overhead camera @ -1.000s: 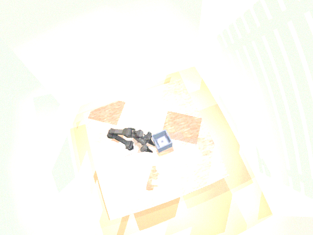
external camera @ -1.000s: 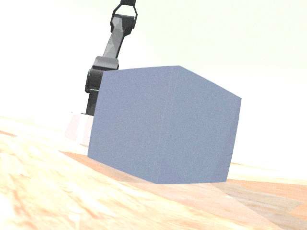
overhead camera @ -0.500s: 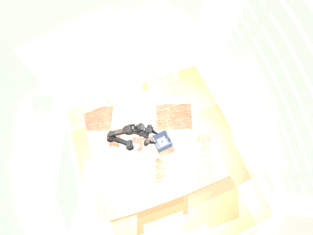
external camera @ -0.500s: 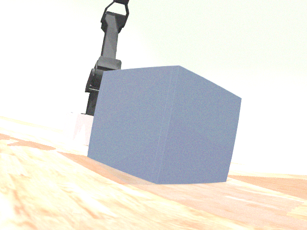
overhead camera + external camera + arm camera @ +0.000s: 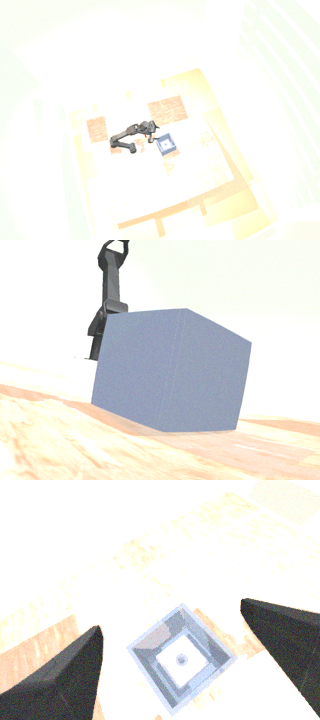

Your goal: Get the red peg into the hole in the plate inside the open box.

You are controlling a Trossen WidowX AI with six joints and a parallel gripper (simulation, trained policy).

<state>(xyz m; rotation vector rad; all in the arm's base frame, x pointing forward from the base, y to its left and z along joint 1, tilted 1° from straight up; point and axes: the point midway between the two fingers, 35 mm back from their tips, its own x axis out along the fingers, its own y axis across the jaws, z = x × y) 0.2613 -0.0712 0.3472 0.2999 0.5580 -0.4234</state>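
Beside the open gripper (image 5: 158, 133) (image 5: 171, 614), 1 red peg (image 5: 145, 135) shows partly; its long axis is unclear.

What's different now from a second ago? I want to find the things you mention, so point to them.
In the top view, the arm (image 5: 121, 135) (image 5: 111, 281) and its fingers (image 5: 157, 126) swung toward the picture's upper edge. A bit of red, probably the peg (image 5: 145, 135), now peeks out beside the arm. The fingers are open, holding nothing. The blue box (image 5: 169, 150) (image 5: 139, 369) (image 5: 151, 681) stayed put.
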